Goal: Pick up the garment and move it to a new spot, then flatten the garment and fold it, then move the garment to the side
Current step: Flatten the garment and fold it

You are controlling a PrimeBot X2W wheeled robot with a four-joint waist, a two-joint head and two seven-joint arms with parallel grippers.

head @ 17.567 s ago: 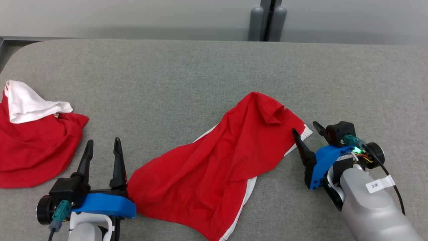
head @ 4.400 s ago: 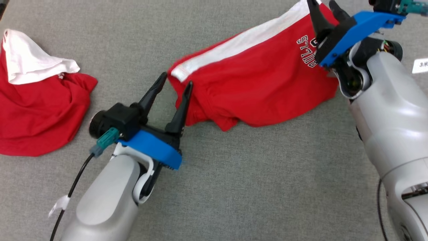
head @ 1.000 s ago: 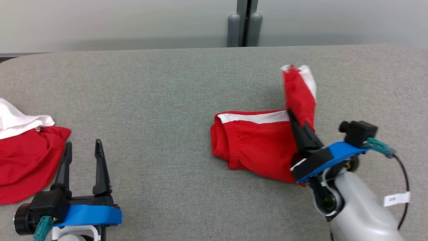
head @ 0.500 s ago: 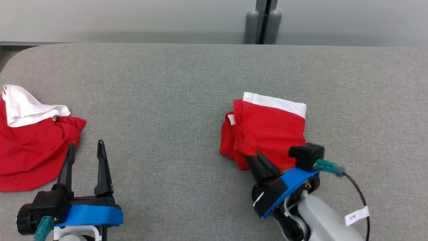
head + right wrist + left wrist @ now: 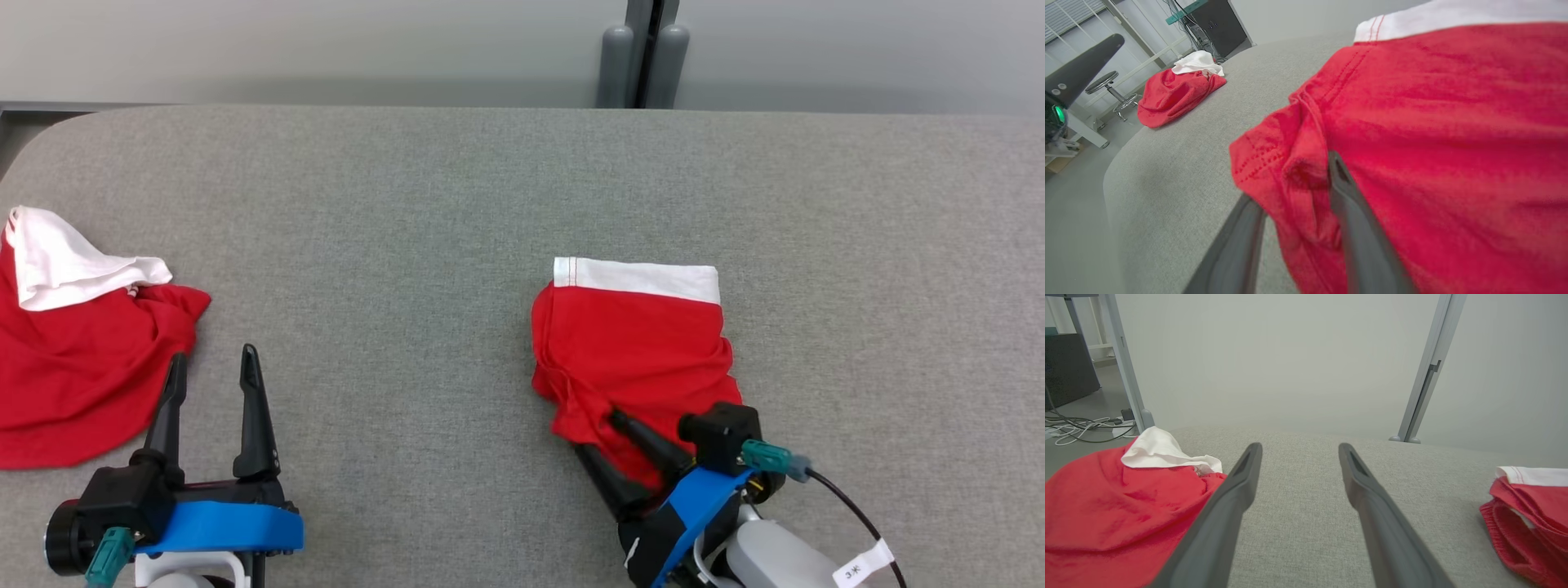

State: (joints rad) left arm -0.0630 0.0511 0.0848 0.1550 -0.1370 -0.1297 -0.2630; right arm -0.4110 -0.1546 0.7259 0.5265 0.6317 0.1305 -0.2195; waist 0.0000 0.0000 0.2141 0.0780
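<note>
Garment (image 5: pixel 633 343) lies folded; my right claw (image 5: pixel 598 433) is apart astride its hem, left claw (image 5: pixel 214 356) apart; moving it aside remains.

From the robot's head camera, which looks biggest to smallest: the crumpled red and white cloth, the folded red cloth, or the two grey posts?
Tied first: crumpled red and white cloth and folded red cloth with white band, too alike to rank; the frame edge crops the crumpled one.
Smallest: two grey rounded posts, also farthest.

White tag (image 5: pixel 859 565) on R arm's cable (image 5: pixel 841 501), print too sm. to read.
</note>
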